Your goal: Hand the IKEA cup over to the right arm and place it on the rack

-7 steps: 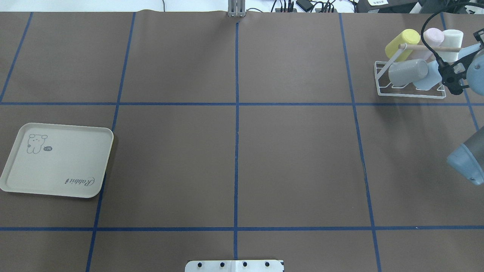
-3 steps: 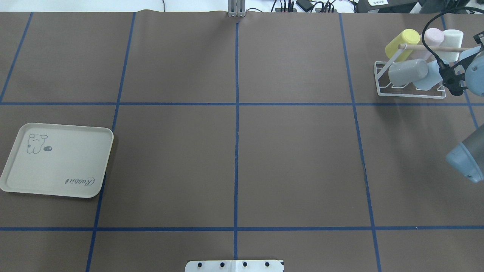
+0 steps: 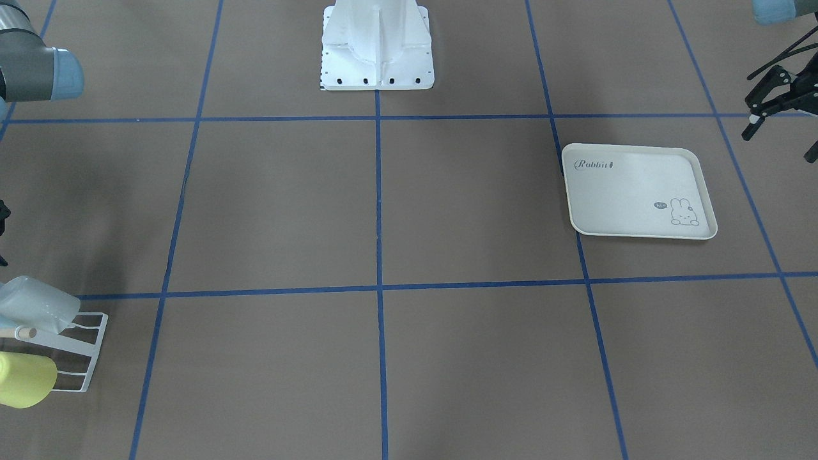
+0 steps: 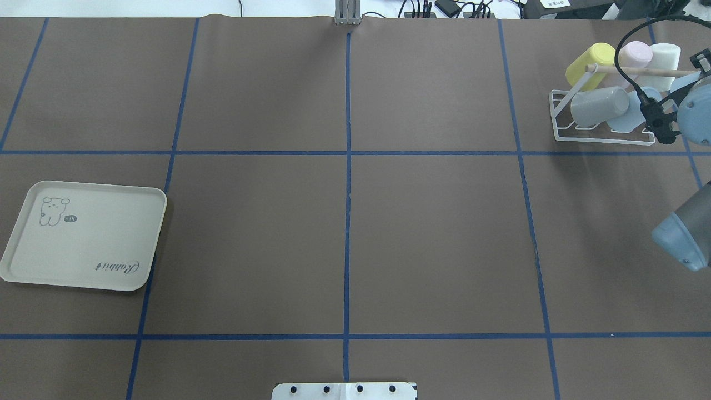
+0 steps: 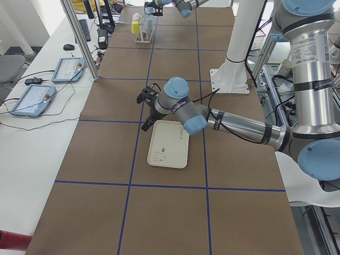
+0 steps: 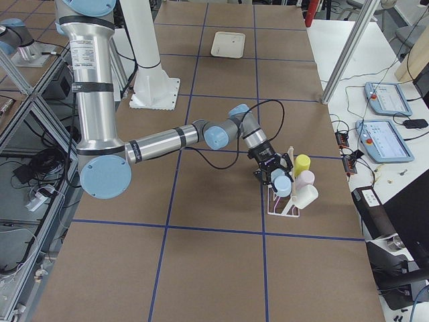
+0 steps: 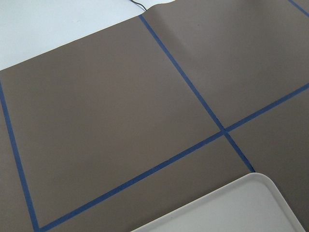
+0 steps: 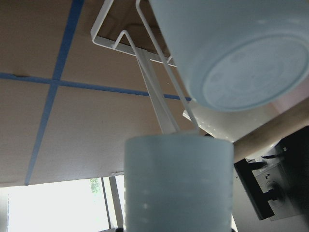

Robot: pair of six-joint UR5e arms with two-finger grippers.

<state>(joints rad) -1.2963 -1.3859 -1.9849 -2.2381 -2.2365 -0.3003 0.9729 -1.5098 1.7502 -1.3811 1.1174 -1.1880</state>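
The white wire rack (image 4: 602, 141) stands at the far right with a yellow, a pink, a white and a grey cup (image 4: 597, 105) on it. The pale-blue IKEA cup (image 4: 625, 118) is held at the rack. My right gripper (image 4: 658, 119) has that cup between its fingers. In the right wrist view the IKEA cup (image 8: 178, 188) fills the low centre and hides the fingers, with the rack's wires (image 8: 154, 104) just behind it. My left gripper (image 3: 781, 135) hovers open and holds nothing, off the tray's outer side.
The cream rabbit-print tray (image 4: 83, 244) lies bare at the left. The robot's white base (image 3: 377, 45) sits at the table's near middle edge. Cables and boxes line the far edge (image 4: 444, 8). Blue tape marks a grid on the brown table.
My right wrist and gripper have crept a little left toward the rack. The cups on the rack, the tray and the left arm have not visibly moved.
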